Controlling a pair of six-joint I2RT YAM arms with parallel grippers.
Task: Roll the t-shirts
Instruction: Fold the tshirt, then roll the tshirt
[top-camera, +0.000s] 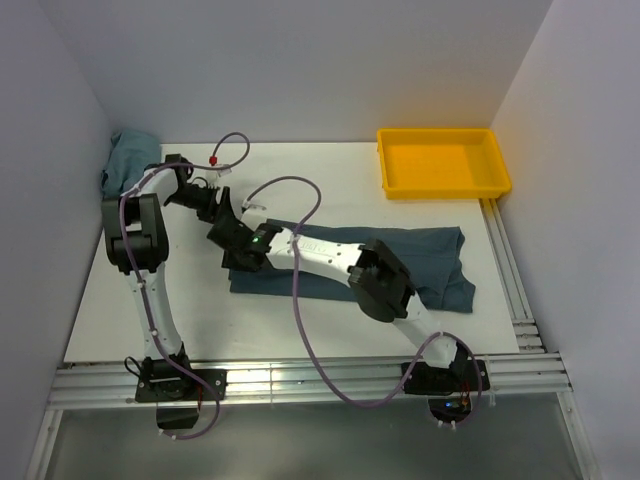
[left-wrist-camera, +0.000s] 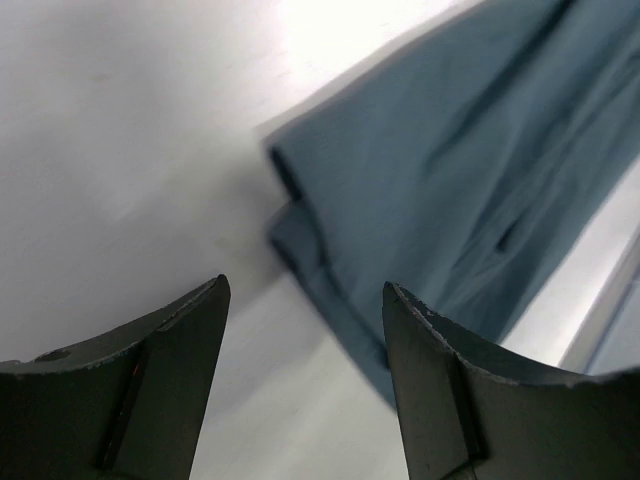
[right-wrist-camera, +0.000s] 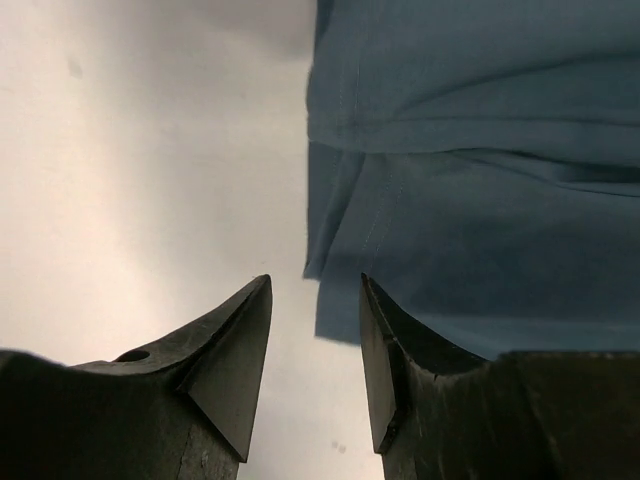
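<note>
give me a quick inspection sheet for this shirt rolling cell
surface: white table, a few faint specks.
job's things: dark blue t-shirt, folded into a long strip, flat mid-table, not yet rolled.
clutter: empty yellow tray at the far right corner; bunched blue cloth at the far left corner.
grippers: left gripper open, empty, near the strip's left end; right gripper open, empty, at that end's edge.
cables: purple cables loop off both arms, one crossing above the t-shirt.
surroundings: white walls; metal rails along the near edge.
</note>
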